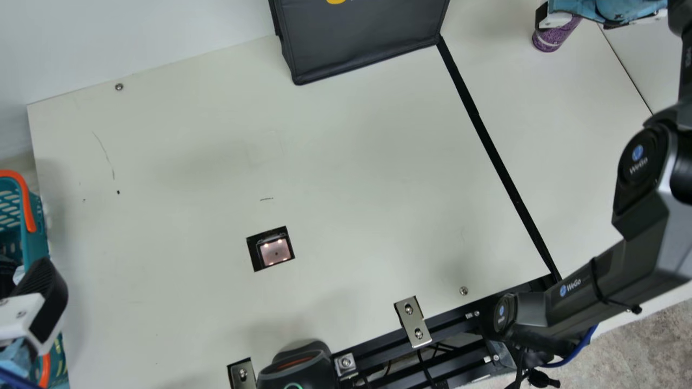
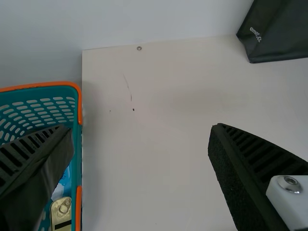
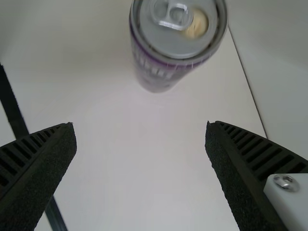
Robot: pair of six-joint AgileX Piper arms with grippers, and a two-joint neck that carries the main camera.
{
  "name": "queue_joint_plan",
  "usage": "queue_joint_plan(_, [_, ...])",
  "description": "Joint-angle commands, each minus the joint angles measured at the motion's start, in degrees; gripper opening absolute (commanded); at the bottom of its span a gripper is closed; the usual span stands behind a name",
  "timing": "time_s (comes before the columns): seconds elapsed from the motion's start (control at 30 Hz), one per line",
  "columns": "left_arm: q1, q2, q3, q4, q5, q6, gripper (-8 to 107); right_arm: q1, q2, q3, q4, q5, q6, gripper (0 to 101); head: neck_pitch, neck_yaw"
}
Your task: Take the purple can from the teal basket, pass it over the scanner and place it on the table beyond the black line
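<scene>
At the main view's left, a teal basket (image 1: 40, 237) with orange handles sits at the edge of the cream bench (image 1: 178, 227); in the left wrist view it holds a gold-coloured piece (image 2: 61, 211) with a metal fitting, and something blue and white. The left tool (image 1: 32, 302) is beside it, and the left wrist view shows its two ribbed fingers spread wide, one overlapping the basket in that picture, the other against bare bench top, with nothing gripped between them. Next comes the scanner (image 1: 275, 251), a pinkish lit pane in a black surround, set in the bench top. A dark rounded device (image 1: 297, 370) with a green ring is at the near edge, between metal brackets (image 1: 412, 322), and a black fabric bag (image 1: 362, 43) stands at the far side. To the right of these, the black line (image 1: 489, 140) runs slantwise across the bench. Beyond it, toward the far right, the purple can (image 1: 549, 40) stands upright on the bench, its silver top and pull tab seen in the right wrist view. The right tool (image 1: 578, 13) is over it in the main view; its fingers are apart, with the can clear of both. A thin seam (image 1: 627, 70) passes on the can's other side, and the right arm (image 1: 643, 227) bends in along the right edge.
</scene>
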Motion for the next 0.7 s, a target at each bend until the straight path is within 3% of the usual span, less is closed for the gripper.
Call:
queue_joint_plan(0.0, [0.0, 0.0, 0.0, 0.0, 0.0, 0.0, 90, 0.2, -5.5, 7.8, -0.1, -1.6, 1.2, 95, -1.7, -0.1])
queue_joint_plan(0.27, [0.0, 0.0, 0.0, 0.0, 0.0, 0.0, 90, 2.1, -19.7, 21.5, -0.8, -4.5, 6.4, 95, -1.7, -0.1])
queue_joint_plan(0.3, [0.0, 0.0, 0.0, 0.0, 0.0, 0.0, 90, 1.8, -14.6, 16.4, -0.7, -4.3, 5.5, 95, -1.7, -0.1])
queue_joint_plan(0.33, [0.7, -0.3, -0.8, 0.9, 1.0, -0.9, 90, 2.8, -17.3, 18.3, -0.9, -4.0, 6.3, 95, -1.7, 1.2])
queue_joint_plan(0.5, [4.2, -1.8, -4.7, 5.1, 6.0, -5.3, 90, 6.4, -22.4, 19.3, -1.3, -2.3, 7.4, 95, -1.7, 7.9])
queue_joint_plan(0.67, [4.1, -1.9, -4.7, 5.1, 6.0, -5.3, 90, 10.0, -27.4, 20.2, -1.7, -0.5, 8.5, 95, -1.7, 14.6])
